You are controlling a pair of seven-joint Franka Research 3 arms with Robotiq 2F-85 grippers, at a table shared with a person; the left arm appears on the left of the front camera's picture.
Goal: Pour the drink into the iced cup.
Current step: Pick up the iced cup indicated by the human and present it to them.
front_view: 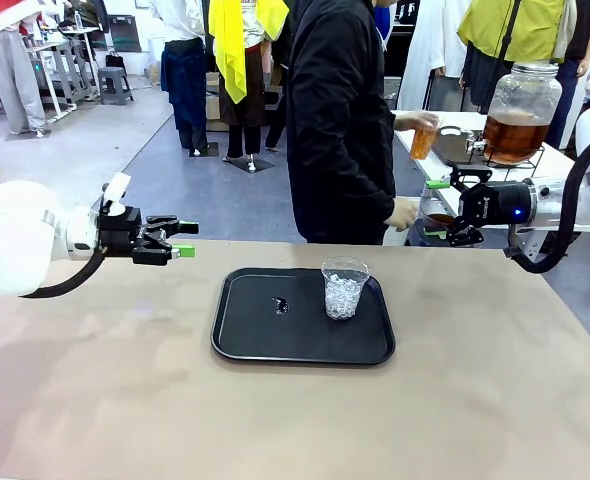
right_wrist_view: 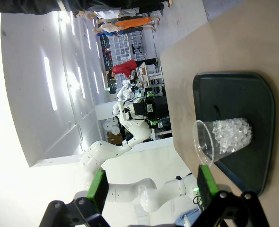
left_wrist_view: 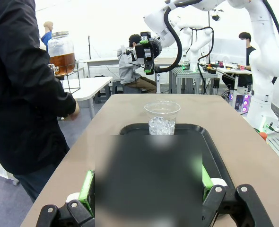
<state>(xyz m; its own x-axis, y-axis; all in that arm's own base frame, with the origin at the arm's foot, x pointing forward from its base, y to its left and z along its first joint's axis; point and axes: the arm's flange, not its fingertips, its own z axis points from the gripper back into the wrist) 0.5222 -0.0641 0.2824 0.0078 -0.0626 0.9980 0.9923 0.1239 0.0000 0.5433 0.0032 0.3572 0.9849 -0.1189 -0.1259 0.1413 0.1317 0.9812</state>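
The iced cup (front_view: 344, 288), clear plastic and part full of ice, stands upright on the right half of a black tray (front_view: 275, 345). The amber drink fills the lower part of a glass dispenser jar (front_view: 520, 112) on a side table at the far right. A person in a black jacket holds a small cup of the same drink (front_view: 424, 140) beside the jar. My left gripper (front_view: 186, 239) hovers open, left of the tray. My right gripper (front_view: 436, 209) hovers open above the table's far right edge. The left wrist view has the cup (left_wrist_view: 161, 118) straight ahead; the right wrist view has the cup (right_wrist_view: 222, 139) on its side.
The person (front_view: 335, 120) stands at the far edge, behind the tray. A small dark speck (front_view: 281, 305) lies on the tray left of the cup. The side table (front_view: 565, 160) with the jar's wire stand sits behind my right arm. Bare tan tabletop (front_view: 275, 420) surrounds the tray.
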